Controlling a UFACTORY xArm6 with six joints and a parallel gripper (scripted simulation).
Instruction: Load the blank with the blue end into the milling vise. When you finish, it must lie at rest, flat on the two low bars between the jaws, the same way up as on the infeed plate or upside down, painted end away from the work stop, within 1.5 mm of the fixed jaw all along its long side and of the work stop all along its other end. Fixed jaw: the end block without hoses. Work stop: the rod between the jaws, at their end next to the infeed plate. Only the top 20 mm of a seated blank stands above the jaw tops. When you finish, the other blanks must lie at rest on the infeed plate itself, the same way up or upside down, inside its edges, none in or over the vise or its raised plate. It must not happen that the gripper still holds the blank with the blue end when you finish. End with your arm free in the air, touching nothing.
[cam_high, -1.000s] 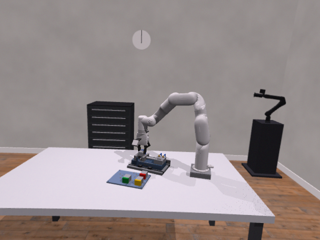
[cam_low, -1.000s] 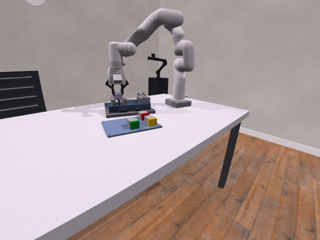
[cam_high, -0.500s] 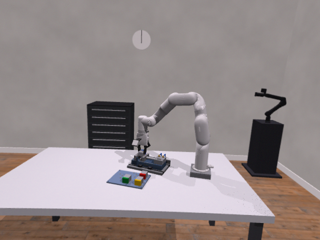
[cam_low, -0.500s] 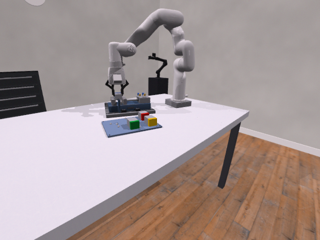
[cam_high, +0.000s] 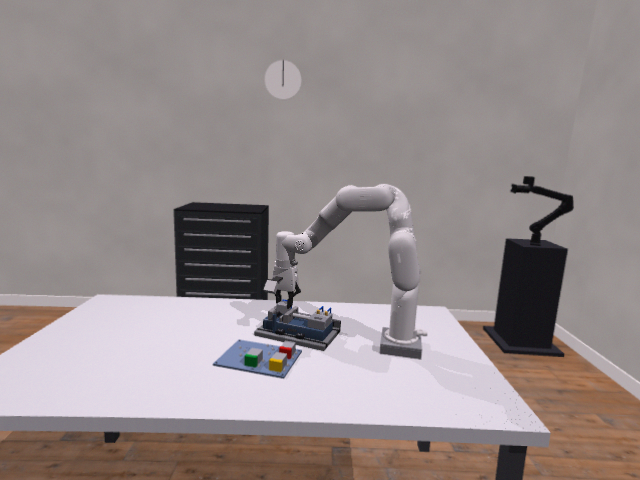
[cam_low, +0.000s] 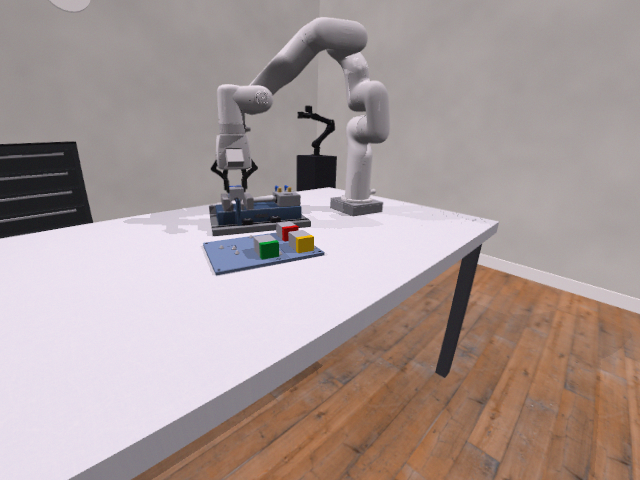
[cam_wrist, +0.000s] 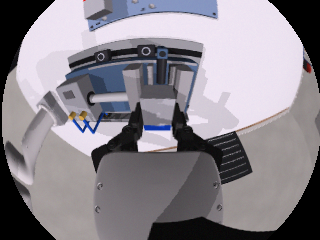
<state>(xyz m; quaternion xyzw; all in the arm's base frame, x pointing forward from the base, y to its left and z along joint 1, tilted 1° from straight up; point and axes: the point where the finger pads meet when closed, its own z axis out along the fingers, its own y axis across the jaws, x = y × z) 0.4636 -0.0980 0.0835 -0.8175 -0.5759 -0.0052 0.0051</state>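
1. My gripper (cam_wrist: 156, 107) is clamped on the blue-ended blank (cam_wrist: 158, 108), one finger on each long side. From the wrist view the blue band sits on the end farthest from the camera, between the fingertips.

2. The blank hangs low over the vise (cam_low: 256, 210), down in or just above the gap between the two end blocks; I cannot tell whether it touches the low bars yet. Its unpainted end points toward the infeed plate (cam_low: 225, 260), which is the work-stop side, so the orientation looks right to me.

3. Handling, as I judge it: a rigid metal-looking block, heavy for its size, with smooth faces that could slide in the pads if I nudge it sideways against the fixed jaw (cam_low: 229, 199). Nothing fragile about it. Holding across the long sides near the top is the sensible place, since only the upper part stays above the jaw tops once seated.

4. The hosed block (cam_low: 287, 196) with its small blue and yellow fittings stands at the far end of the vise.

5. On the infeed plate the green blank (cam_low: 266, 246), the red blank (cam_low: 286, 230) and the yellow blank (cam_low: 301, 241) lie toward its right end, well apart from the gripper.
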